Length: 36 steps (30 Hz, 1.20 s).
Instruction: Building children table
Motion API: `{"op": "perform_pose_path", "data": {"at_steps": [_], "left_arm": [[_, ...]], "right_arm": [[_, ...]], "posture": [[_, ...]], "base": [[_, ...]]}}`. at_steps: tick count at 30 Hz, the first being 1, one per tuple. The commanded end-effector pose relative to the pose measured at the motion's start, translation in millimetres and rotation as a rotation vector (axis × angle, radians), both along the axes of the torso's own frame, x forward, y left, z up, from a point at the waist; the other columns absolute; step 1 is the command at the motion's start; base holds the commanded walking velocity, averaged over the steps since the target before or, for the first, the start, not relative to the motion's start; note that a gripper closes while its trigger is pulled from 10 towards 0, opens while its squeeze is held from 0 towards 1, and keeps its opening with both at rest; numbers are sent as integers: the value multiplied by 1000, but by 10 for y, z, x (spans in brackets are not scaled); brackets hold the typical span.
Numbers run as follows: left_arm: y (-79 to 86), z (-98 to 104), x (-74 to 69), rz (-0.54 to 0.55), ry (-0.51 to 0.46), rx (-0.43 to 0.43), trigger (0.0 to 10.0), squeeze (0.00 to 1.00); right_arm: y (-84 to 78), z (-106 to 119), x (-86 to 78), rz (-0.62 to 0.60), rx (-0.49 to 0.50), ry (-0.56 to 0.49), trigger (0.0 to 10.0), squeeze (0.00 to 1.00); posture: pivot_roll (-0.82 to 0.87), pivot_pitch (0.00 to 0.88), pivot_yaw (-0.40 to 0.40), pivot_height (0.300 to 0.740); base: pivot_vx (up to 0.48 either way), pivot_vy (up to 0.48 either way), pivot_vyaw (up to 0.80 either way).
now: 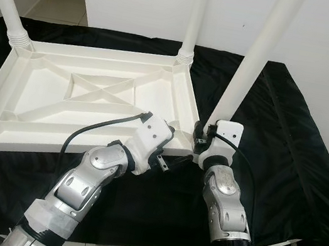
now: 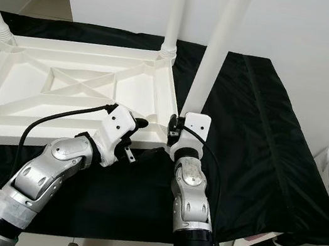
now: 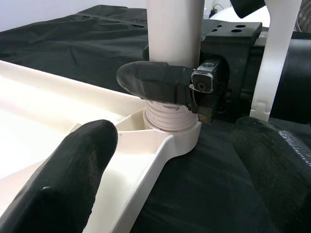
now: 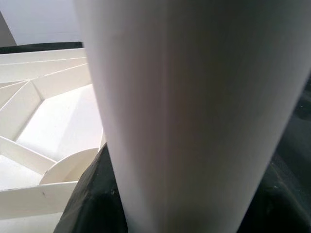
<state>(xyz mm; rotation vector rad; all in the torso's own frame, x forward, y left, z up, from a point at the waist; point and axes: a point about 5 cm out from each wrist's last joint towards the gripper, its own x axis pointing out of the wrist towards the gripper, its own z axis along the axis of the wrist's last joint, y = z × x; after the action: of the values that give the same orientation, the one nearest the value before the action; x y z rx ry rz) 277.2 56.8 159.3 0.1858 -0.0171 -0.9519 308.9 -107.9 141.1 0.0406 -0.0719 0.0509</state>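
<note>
Table lies upside down; right fingers clamp its near corner leg, left fingers apart beside.

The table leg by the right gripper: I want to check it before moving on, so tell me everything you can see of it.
The table leg is a smooth white tube, plastic by its look, with a ribbed threaded collar at its base. It stands upright, leaning slightly, in the corner socket of the upturned white tabletop, nearest the robot's right. The right gripper is clamped around it just above the collar. The left gripper sits open beside that corner, apart from the leg.
</note>
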Motion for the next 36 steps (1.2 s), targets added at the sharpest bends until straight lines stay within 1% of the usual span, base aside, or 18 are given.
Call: {"op": "perform_pose_path", "data": {"at_steps": [1,3,4,11,12,13,14,16,17,18,19,20,21,24,31,32,33,36], "left_arm": [[-6,-26,-2,-11,10,16,10000,0],[-8,-27,0,-12,10,17,10000,0],[-7,-29,0,-11,9,18,10000,0],[4,-34,-4,-7,7,22,10000,0],[11,-31,-5,-5,7,22,10000,0],[11,-31,-5,-5,7,22,10000,0],[16,-29,0,-4,7,23,10000,0],[16,-29,0,-4,7,23,10000,0],[17,-28,5,-4,6,24,10000,0],[12,-26,5,-7,7,24,10000,0],[12,-26,5,-7,7,24,10000,0],[0,-24,2,-12,6,24,10000,0],[0,-24,2,-12,6,24,10000,0],[-31,-10,-6,-29,1,25,10000,0],[-38,-7,1,-34,0,24,10000,0],[-55,1,1,-38,-3,22,10000,0],[-71,8,-1,-42,-5,20,10000,0],[-89,9,-16,-49,-7,17,10000,0]], "right_arm": [[-22,-2,-10,-3,29,8,10000,0],[-32,-4,-14,8,35,8,10000,0],[-48,2,-20,28,42,-2,10000,1000],[-148,18,-47,80,11,-17,10000,1000],[-226,4,-60,109,-16,-14,10000,1000],[-226,4,-60,109,-16,-14,10000,1000],[-299,-15,-66,165,-33,-3,10000,859],[-299,-15,-66,165,-33,-3,10000,859],[-365,-19,-64,219,-58,-3,10000,0],[-418,-17,-54,276,-90,-11,10000,0],[-418,-17,-54,276,-90,-11,10000,0],[-429,-9,-30,343,-109,-20,10000,0],[-429,-9,-30,343,-109,-20,10000,0],[-368,19,54,470,-165,-36,10000,0],[-314,11,121,519,-212,-30,10000,0],[-313,-10,140,536,-226,-14,3529,0],[-317,-28,143,554,-228,-2,0,0],[-375,-97,133,568,-225,32,0,0]], "posture": [[-80,45,21,740],[-79,44,21,740],[-79,44,21,740],[-72,44,20,740],[-72,44,20,740],[-72,44,20,740],[-74,43,21,740],[-74,43,21,740],[-76,41,23,740],[-76,42,24,740],[-76,42,24,740],[-78,41,27,740],[-78,41,27,740],[-78,36,31,740],[-81,30,33,740],[-80,24,31,740],[-79,22,29,740],[-79,22,29,740]], "base": [[0,0,0],[0,0,0],[0,0,0],[0,0,0],[0,0,0],[0,0,0],[0,0,0],[0,0,0],[0,0,0],[0,0,0],[0,0,0],[0,0,0],[0,0,0],[0,0,0],[0,0,0],[0,0,0],[0,0,0],[0,0,0]]}}
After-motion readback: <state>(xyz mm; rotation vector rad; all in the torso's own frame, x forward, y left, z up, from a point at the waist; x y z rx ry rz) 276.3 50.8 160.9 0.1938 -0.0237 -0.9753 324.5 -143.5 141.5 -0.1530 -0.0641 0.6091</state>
